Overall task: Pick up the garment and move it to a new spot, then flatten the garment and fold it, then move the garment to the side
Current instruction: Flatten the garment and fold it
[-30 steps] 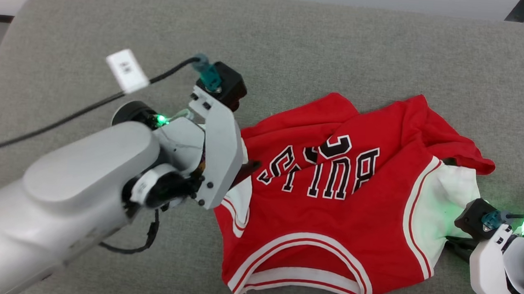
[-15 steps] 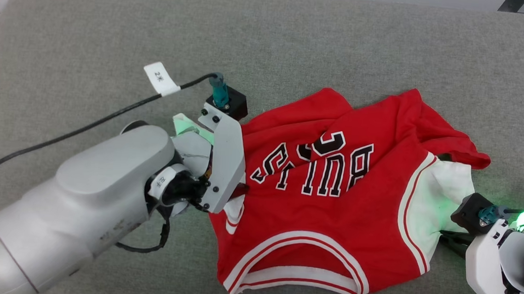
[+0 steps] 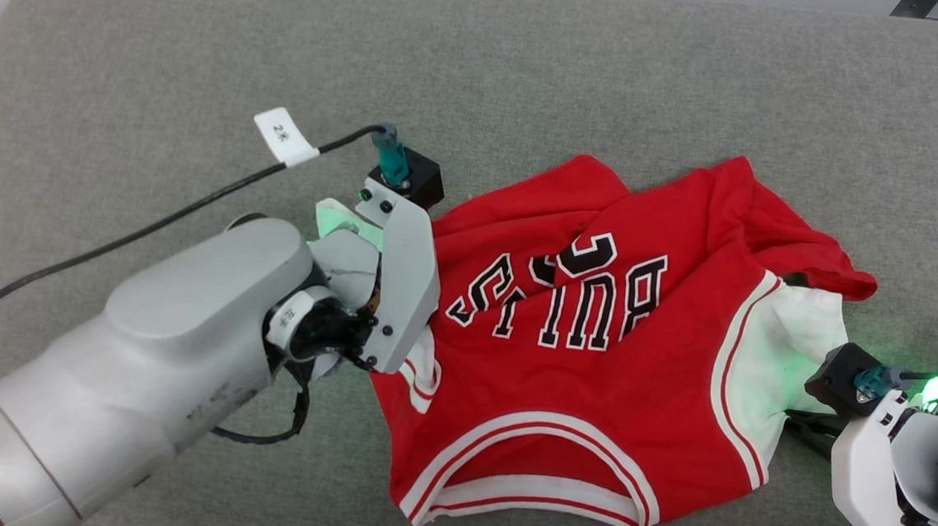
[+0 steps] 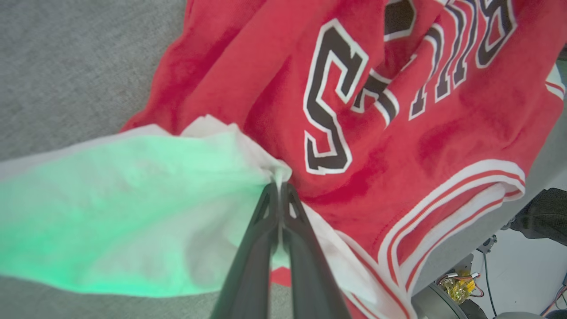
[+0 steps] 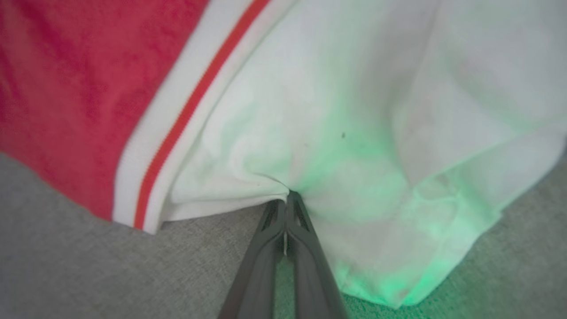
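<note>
Grey woven surface [image 3: 614, 75], rumpled red garment [image 3: 592, 387], jaws pinching white panels [image 5: 354, 110]

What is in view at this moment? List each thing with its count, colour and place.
jersey: one, red with white panels, striped trim and black-and-white lettering, lying rumpled on the grey surface, right of centre in the head view.
grey surface: one, grey fabric, under the jersey and both arms.
cable: one, black, running from the head view's left edge to the left wrist.
tag: one, white, on the cable near the left wrist.
left arm: one, pale grey, lower left of the head view.
left gripper: one, dark fingers, shut on the white panel at the jersey's left edge.
right gripper: one, dark fingers, shut on the white panel at the jersey's right edge.
</note>
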Available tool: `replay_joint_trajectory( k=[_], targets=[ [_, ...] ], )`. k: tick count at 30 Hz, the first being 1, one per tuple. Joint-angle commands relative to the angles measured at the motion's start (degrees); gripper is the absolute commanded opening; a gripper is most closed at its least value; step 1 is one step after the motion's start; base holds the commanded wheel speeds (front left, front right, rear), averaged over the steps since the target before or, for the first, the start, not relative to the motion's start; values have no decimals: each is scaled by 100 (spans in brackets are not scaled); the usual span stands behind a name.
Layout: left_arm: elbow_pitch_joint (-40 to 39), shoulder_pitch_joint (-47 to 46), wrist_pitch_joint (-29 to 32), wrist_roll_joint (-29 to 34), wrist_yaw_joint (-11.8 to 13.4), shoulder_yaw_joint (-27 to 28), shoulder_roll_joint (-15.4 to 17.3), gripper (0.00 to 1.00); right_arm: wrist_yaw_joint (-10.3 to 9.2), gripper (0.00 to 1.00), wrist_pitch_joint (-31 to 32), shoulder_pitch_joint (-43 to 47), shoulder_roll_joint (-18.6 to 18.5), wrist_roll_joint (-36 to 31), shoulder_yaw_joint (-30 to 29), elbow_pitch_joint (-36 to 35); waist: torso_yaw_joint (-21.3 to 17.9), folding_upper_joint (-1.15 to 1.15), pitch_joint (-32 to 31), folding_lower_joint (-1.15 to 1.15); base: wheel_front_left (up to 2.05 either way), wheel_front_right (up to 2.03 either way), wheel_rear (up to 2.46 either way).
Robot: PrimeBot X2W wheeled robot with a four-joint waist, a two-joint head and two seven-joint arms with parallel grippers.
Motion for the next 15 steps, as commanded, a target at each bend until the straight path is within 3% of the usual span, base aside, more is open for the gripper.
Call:
replay_joint_trajectory(
  k=[1, 9, 15],
  targets=[
    [-16, 53, -9, -51, -24, 11, -3, 0, -116, 0, 100, 214, 363, -23, 252, 291, -1, 0, -8, 0, 0, 0, 0],
    [-209, 238, -480, -274, -30, 372, 117, 0, -114, 0, -85, 290, 338, 110, 223, 314, 5, 0, -110, 0, 0, 0, 0],
    [-728, 610, -1056, -547, 26, 812, 564, 0, -114, 0, -541, 325, 50, 448, -227, 417, 56, 0, -319, 0, 0, 0, 0]
  ],
)
